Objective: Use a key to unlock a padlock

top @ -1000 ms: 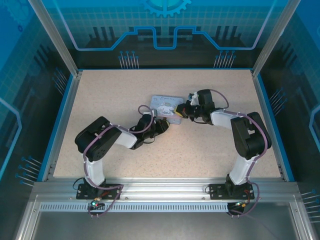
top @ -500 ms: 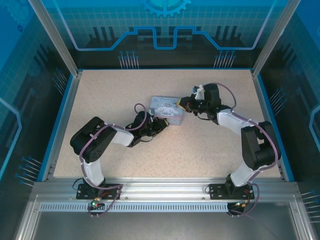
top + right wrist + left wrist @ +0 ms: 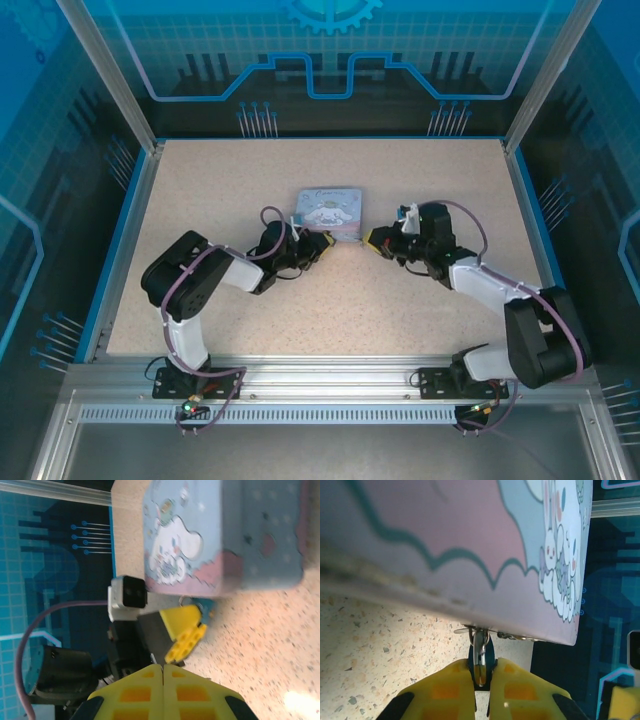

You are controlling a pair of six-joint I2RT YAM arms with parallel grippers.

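Note:
The padlock (image 3: 480, 654), a small dark body with a thin shiny shackle, hangs from the hasp at the lower edge of the cartoon-printed tin (image 3: 445, 540). My left gripper (image 3: 481, 674) is shut on the padlock, its yellow fingers pinching the body from both sides. From above, that gripper (image 3: 320, 243) sits at the middle of the tin's (image 3: 331, 208) near edge. My right gripper (image 3: 373, 240) is shut and stands just right of the tin, apart from it. Its pads (image 3: 150, 680) press flat together. A thin pale sliver shows at their tips; I cannot tell whether it is the key.
The speckled table (image 3: 400, 310) has free room in front of and behind the tin. Blue side rails (image 3: 128, 240) and an aluminium frame bound it. In the right wrist view the left gripper's fingers (image 3: 184, 627) and its camera block (image 3: 127, 597) lie close ahead.
The tin has turned in about the same place with the padlock side facing the arms. My right gripper has drawn back from the tin, nearer and to the right. The left grip stays on the padlock.

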